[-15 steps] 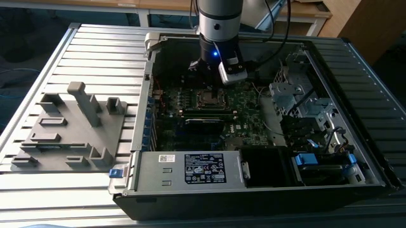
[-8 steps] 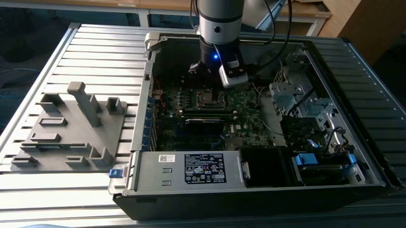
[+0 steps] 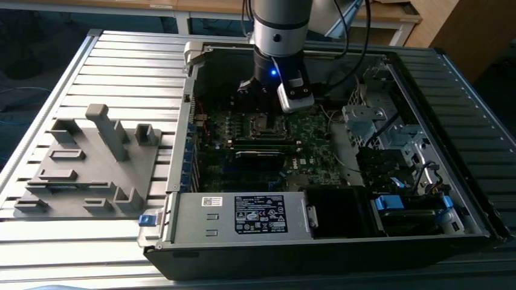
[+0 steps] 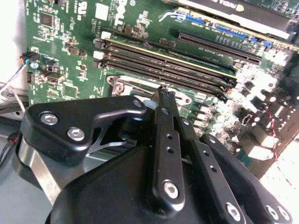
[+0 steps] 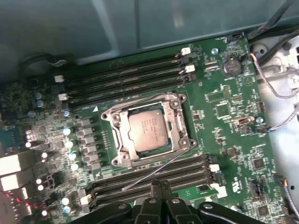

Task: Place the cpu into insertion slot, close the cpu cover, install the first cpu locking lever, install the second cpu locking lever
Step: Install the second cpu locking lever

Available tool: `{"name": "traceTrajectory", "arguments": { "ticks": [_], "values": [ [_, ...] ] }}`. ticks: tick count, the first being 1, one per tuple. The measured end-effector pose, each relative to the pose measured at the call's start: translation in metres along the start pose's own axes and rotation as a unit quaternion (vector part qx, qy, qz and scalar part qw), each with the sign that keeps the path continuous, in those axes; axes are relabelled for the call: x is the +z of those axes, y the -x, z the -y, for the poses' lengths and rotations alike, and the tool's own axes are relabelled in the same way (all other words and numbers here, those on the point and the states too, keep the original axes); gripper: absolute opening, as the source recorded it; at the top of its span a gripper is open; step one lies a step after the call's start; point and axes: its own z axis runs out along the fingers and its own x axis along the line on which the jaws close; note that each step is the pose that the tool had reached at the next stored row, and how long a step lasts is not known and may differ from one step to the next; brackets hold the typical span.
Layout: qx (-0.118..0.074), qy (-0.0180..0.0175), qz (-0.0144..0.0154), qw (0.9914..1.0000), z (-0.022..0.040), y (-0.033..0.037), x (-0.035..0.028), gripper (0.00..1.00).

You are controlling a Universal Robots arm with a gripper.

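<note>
Gripper (image 5: 158, 185) linkage sat closest in both wrist views, fingers pressed together with nothing between them. It hung just over the memory slots (image 5: 154, 175), near the insertion slot (image 5: 148, 129). Cpu (image 5: 146, 129) already lay seated in the slot, and the cpu cover (image 5: 180, 123) looked down around it, so placing and closing seemed done. Thin locking lever (image 5: 154, 171) ran loose across the memory slots, apparently unlatched; first lever step looked in hand, calling for a push down and under its hook. Case wall (image 3: 193, 90) and cables (image 5: 273, 88) crowded close by.
</note>
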Motion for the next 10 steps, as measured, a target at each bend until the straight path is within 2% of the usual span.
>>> {"name": "traceTrajectory", "arguments": {
  "ticks": [3, 6, 10],
  "values": [
    [0.000, -0.0005, -0.0024, 1.00000, 0.0000, 0.0000, 0.0001, 0.11],
    [-0.005, -0.0003, -0.0025, 0.99999, 0.0000, 0.0000, 0.0004, 0.11],
    [-0.023, 0.0004, -0.0026, 0.99973, 0.0000, 0.0000, 0.0012, 0.11]
  ]
}}
